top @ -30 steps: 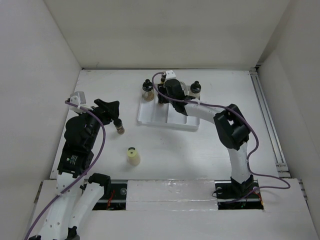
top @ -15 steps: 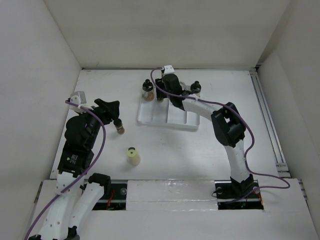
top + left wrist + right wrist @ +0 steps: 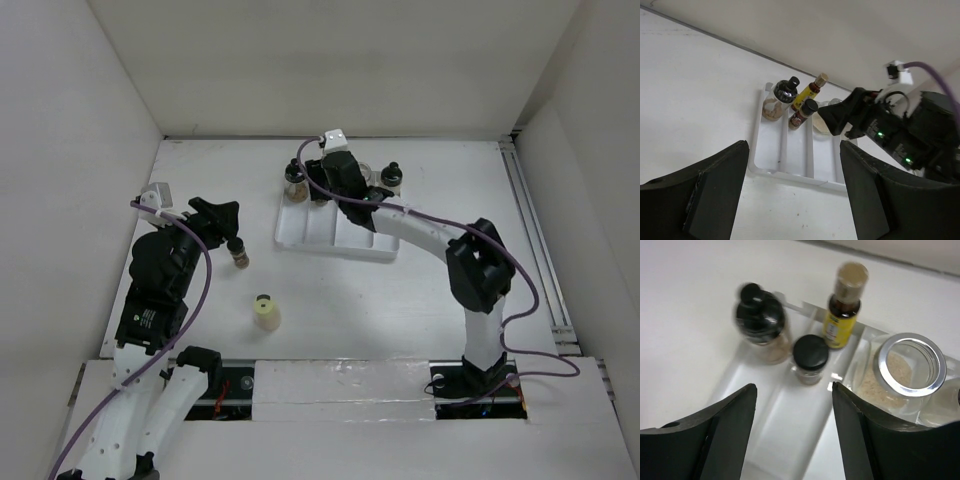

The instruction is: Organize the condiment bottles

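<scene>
Shifting over the last second: the right gripper point(image 3: 795, 440) had risen from the small shaker at the far end of the white ridged tray point(image 3: 771, 426), and its elbow had swung out to the right. The left arm had stayed put.
Right gripper: fingers spread wide, nothing held, hovering over the tray's channels.
Meaning for the task: the small black-capped shaker point(image 3: 810, 359) stood free in the tray, so that placement looked finished.
In the tray: at its far end, the tan shaker point(image 3: 762, 322) in the left channel, the slim yellow bottle point(image 3: 844, 310) just behind the small shaker, and the silver-lidded jar point(image 3: 905, 367) to the right.
Outside the tray: the brown shaker point(image 3: 239, 254) to its left and the pale cream bottle point(image 3: 265, 311) off its near-left corner, both probably yet to fetch.
Left gripper point(image 3: 795, 195): fingers apart, empty, left of the tray, near the brown shaker.
Axis and pointing: every bottle upright, long axis vertical, cap upward.
</scene>
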You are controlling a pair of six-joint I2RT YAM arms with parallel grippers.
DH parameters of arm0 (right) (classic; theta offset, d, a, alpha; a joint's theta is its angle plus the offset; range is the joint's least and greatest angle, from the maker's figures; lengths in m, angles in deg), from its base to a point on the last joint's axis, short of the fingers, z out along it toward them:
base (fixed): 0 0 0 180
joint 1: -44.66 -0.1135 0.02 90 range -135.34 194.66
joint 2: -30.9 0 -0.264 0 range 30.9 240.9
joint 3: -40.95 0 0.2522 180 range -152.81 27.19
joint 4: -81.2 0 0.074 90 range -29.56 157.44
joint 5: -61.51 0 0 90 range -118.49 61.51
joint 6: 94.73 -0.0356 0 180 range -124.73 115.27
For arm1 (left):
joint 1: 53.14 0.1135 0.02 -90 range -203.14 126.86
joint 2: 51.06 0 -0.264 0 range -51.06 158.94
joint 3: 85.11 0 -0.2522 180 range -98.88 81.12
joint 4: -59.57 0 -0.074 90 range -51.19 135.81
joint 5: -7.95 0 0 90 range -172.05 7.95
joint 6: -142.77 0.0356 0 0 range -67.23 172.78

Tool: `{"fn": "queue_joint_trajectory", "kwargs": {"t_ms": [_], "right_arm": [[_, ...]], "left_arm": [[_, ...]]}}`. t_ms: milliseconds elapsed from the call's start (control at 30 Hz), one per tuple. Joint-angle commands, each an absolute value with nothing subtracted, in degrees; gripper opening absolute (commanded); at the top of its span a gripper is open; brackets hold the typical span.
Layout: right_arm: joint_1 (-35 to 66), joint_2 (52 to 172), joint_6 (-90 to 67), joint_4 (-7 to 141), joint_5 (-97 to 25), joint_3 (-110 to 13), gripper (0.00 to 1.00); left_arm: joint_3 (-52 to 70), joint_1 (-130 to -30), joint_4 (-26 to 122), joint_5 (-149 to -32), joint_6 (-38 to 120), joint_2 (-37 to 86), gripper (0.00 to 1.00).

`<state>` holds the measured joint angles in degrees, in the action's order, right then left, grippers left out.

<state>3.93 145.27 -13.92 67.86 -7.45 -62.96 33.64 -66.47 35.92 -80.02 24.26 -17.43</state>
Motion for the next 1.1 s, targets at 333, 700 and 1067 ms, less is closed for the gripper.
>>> {"fn": "queue_joint_trajectory", "kwargs": {"t_ms": [333,700,1067], "right_arm": [[-7.88,142.51,-13.78,80.00,-41.67,-55.95,0.72],[-11.94,157.89,-12.11,74.83,-49.23,-71.77,0.74],[-12.99,166.33,-14.75,74.99,-37.11,-81.53,0.71]], "left_arm": [[32.61,-66.06,34.65,-63.71,18.16,-22.75,0.69],[33.13,-66.06,34.73,-62.44,16.74,-24.51,0.69],[33.66,-66.06,36.84,-66.84,19.11,-23.99,0.69]]}}
